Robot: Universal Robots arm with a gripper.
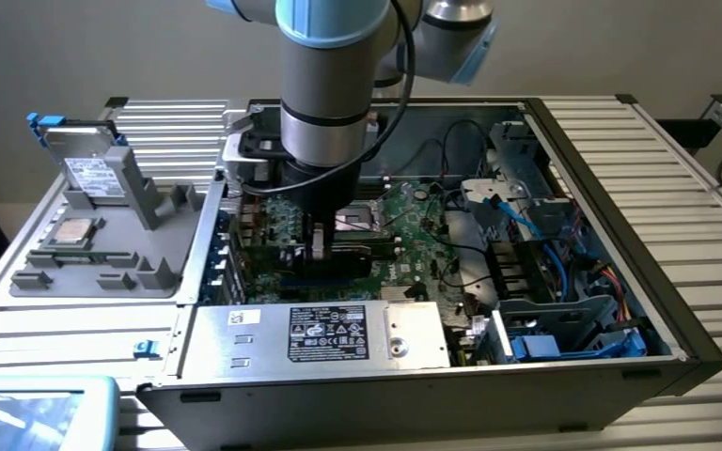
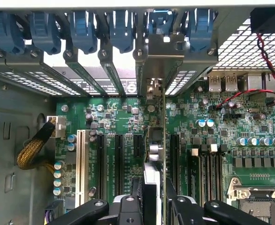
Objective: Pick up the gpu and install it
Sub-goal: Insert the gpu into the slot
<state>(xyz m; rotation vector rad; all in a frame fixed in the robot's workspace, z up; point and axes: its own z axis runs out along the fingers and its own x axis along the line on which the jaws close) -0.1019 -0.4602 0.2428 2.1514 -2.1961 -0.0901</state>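
Over the green motherboard (image 2: 123, 117), the half-open claw (image 2: 152, 204) clamps the upright gpu (image 2: 153, 150).

Arm (image 1: 323, 103) upright, wrist down; claw (image 2: 152, 199) clamped partway (firm grip).

We read nothing for certain — the black label (image 1: 327, 332) on the power supply (image 1: 229, 346) and the white label (image 1: 90, 175) on the hard drive (image 1: 70, 141) are illegible.

gpu (image 2: 155, 150): edge-on, both faces hidden | gripper (image 2: 154, 188): finger bases cut off by picture edge | arm (image 1: 323, 103): covers the card slots in exterior view | power supply label (image 1: 327, 332): print too small to read | blue-edged object (image 1: 35, 409): cut off at corner
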